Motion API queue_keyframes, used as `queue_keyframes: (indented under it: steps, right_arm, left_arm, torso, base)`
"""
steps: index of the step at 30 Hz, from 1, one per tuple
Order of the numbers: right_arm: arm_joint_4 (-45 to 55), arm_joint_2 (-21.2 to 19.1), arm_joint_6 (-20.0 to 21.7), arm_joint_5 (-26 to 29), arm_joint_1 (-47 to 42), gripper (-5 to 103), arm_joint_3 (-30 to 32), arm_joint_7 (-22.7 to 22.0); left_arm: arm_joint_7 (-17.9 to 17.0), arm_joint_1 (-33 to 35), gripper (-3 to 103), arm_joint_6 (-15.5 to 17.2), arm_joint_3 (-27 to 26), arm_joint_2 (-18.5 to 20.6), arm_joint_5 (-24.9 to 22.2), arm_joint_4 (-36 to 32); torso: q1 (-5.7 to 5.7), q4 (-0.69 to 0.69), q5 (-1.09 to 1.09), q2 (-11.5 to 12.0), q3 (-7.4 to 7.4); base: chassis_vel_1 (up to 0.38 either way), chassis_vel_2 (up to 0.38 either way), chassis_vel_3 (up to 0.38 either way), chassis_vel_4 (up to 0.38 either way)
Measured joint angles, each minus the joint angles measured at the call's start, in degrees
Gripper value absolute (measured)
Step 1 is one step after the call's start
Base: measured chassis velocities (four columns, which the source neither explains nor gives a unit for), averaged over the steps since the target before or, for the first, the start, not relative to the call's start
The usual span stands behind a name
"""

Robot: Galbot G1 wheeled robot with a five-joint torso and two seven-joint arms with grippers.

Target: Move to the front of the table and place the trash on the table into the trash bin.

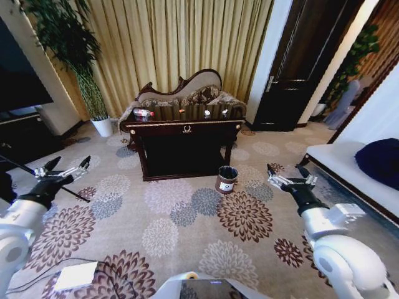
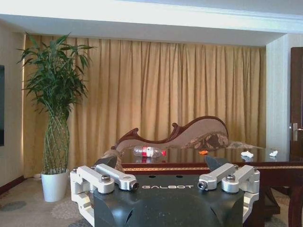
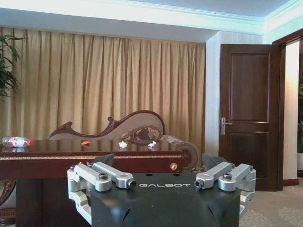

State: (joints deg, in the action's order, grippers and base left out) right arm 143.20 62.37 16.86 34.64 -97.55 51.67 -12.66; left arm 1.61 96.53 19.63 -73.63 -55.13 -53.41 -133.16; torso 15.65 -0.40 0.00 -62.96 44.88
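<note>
Jaws on both the left gripper (image 1: 67, 167) and right gripper (image 1: 290, 181) stand spread, holding nothing, low at either side. Drive straight toward the table (image 1: 187, 129), stopping short of the trash bin (image 1: 226, 179) (beside its front right leg); the bottle (image 1: 143, 113) lies on the tabletop's left end.

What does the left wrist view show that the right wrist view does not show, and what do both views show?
Left wrist view only: the whole plant in its white pot, and the left hand, open.

Right wrist view only: the whole dark door, and the right hand, open.

Both: the curtain, the chaise back, and the table carrying the bottle, the orange scrap and two white scraps.
</note>
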Motion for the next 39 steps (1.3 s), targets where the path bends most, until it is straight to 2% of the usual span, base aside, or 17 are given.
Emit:
queue_keyframes:
  steps: [7,13,25,30,39]
  right_arm:
    - [0.0,-0.2,0.0,0.0,-0.1,100,0.0,-0.1]
    - [0.0,0.1,0.1,-0.5,0.1,100,-0.1,-1.5]
    - [0.0,0.7,-1.9,-3.9,0.2,100,-1.0,0.2]
    - [0.0,0.9,0.7,-4.2,0.2,100,-1.4,0.1]
    - [0.0,1.1,0.3,-4.0,0.1,100,-1.7,0.1]
  left_arm:
    - [-0.2,-0.2,100,0.1,0.1,0.0,0.1,-0.3]
    - [-2.7,-0.2,100,1.0,0.1,0.1,0.0,-1.2]
    - [-2.9,-1.2,100,1.9,1.6,0.4,0.2,-2.0]
    - [-2.8,-1.2,100,2.0,1.9,0.2,0.6,-2.1]
    - [-2.7,-1.2,100,1.9,2.0,-0.1,0.9,-1.9]
  torso:
    - [0.00,0.00,0.00,0.0,0.00]
    - [0.00,0.00,0.00,0.0,0.00]
    - [0.00,-0.01,0.00,0.0,0.00]
    - [0.00,-0.01,0.00,0.0,0.00]
    - [0.00,0.00,0.00,0.0,0.00]
  base:
    - [0.000,0.000,0.000,0.000]
    - [0.000,0.000,0.000,0.000]
    - [0.000,0.000,0.000,0.000]
    - [0.000,0.000,0.000,0.000]
    - [0.000,0.000,0.000,0.000]
